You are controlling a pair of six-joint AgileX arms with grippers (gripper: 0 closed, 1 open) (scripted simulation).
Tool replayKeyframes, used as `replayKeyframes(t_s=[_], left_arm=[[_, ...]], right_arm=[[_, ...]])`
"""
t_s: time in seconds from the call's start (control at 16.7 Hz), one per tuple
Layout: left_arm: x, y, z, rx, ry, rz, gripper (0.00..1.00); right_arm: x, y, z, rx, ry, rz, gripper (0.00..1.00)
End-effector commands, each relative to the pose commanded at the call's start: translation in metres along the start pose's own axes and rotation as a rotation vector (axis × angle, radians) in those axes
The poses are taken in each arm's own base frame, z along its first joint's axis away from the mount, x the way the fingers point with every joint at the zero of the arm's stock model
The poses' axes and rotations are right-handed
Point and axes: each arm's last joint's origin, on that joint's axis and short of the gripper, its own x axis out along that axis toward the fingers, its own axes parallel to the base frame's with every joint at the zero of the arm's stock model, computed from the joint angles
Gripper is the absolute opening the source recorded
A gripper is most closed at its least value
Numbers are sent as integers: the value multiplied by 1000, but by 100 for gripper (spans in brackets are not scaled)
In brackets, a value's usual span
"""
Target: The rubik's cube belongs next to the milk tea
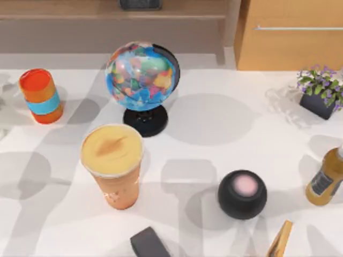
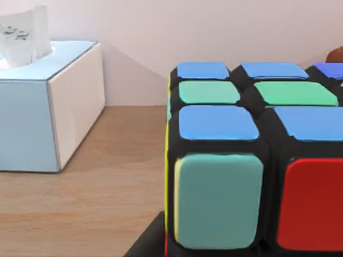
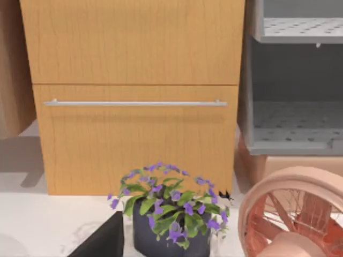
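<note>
- Left wrist view, close up: the cube (image 2: 252,160) looms large on a wooden surface, blue and green stickers on top, teal and red on the near face, a yellow edge at its side. A dark sliver of the left gripper (image 2: 147,243) shows at its foot; whether the fingers are spread or closed on anything cannot be told.
- Behind it, a pale blue tissue box (image 2: 48,107) stands well apart on the same wood, against a plain wall.
- Right wrist view: a dark part of the right gripper (image 3: 104,241) sits just beside a potted plant (image 3: 169,214) with purple flowers (finger state cannot be told). A pink fan (image 3: 292,214) is alongside, a wooden drawer (image 3: 134,134) beyond.
- Top view, near edge: a dark block (image 1: 149,243), then a black speaker (image 1: 242,194).
- The milk tea (image 1: 113,165) stands upright left of centre on the white table (image 1: 214,118).
- Farther back: a globe (image 1: 142,85) just behind the cup, an orange can (image 1: 40,95) at far left, an amber bottle (image 1: 326,181) at right.
</note>
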Motion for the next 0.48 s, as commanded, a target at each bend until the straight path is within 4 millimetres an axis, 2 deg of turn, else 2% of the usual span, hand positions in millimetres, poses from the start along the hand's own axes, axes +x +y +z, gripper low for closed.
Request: replayKeyframes(t_s=[0.48], left_arm=[[-4, 2, 11, -4, -8, -4, 0]], right_arm=[[0, 0, 0, 0, 0, 0, 100]])
